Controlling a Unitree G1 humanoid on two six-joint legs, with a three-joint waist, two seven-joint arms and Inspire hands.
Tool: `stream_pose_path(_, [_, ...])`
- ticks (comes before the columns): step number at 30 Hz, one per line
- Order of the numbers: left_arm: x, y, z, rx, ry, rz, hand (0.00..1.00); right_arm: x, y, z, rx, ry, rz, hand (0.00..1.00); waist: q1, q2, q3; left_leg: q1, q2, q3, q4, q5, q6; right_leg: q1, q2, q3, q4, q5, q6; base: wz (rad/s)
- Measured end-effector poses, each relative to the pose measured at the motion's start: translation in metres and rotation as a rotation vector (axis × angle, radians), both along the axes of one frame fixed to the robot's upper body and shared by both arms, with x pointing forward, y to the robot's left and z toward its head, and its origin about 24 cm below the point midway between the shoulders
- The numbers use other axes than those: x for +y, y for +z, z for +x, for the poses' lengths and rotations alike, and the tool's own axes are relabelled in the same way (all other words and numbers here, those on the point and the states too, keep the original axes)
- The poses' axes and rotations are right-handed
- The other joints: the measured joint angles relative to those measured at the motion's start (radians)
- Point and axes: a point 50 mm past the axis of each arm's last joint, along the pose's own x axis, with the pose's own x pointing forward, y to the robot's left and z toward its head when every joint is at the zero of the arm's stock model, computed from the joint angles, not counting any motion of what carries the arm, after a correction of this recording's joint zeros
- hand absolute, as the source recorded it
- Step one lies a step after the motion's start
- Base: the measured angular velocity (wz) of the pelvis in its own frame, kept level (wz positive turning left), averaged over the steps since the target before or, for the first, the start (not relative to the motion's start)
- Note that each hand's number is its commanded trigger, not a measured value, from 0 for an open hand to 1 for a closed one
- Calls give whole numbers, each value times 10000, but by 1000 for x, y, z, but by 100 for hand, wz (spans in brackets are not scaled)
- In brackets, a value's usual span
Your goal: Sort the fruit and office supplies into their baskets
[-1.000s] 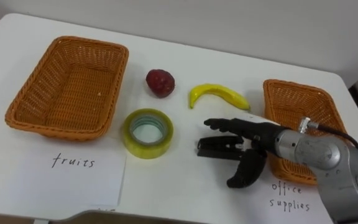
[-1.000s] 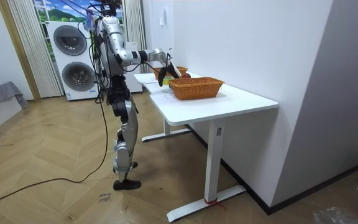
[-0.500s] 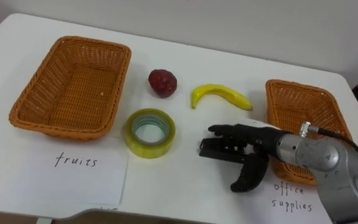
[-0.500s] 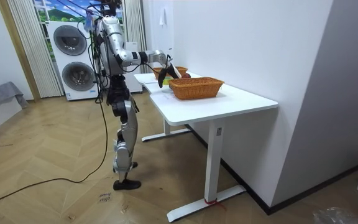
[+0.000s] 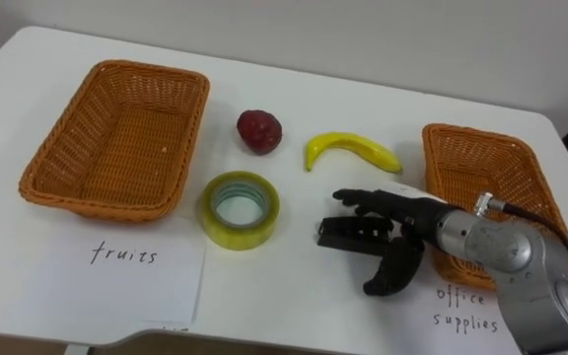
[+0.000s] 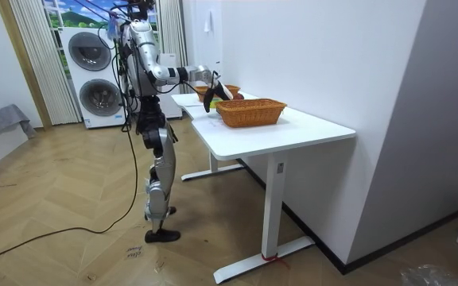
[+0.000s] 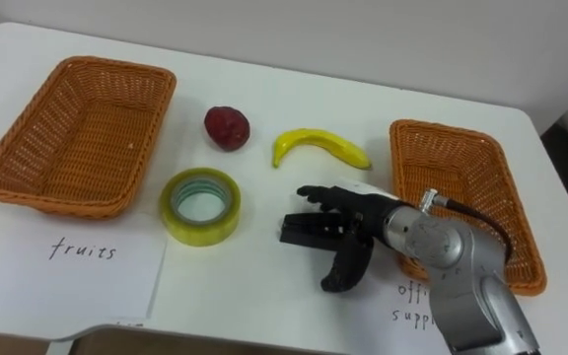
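Right hand (image 5: 412, 225) barely shifted vs 1 s ago, still low over the desk (image 5: 294, 296); fingers stretched, thumb spread, nothing clasped. Black office item (image 5: 351, 234) lies on the desk between fingers and thumb. Outward: tape roll (image 5: 240, 209) to the left, banana (image 5: 351, 150) and red fruit (image 5: 259, 130) beyond, all on the desk. Office-supplies basket (image 5: 461, 131) just right of the hand; fruit basket (image 5: 116, 123) far left
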Motion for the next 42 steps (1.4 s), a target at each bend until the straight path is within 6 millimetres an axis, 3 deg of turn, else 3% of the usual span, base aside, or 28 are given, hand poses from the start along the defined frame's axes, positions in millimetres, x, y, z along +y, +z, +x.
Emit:
stream_pose_path(28, [-7,2,7,-467,-117,220,0,6,-9,4,-969,-615,-701,0,32,131,20,-71,-9,-125,2,8,15,99,0,-41,-40,21,-1,1])
stream_pose_path(42, [-9,2,10,-515,-267,131,0,15,-17,5,-1196,-371,-1456,0,99,46,-38,93,-16,-130,6,9,15,207,4,-67,-168,38,11,0])
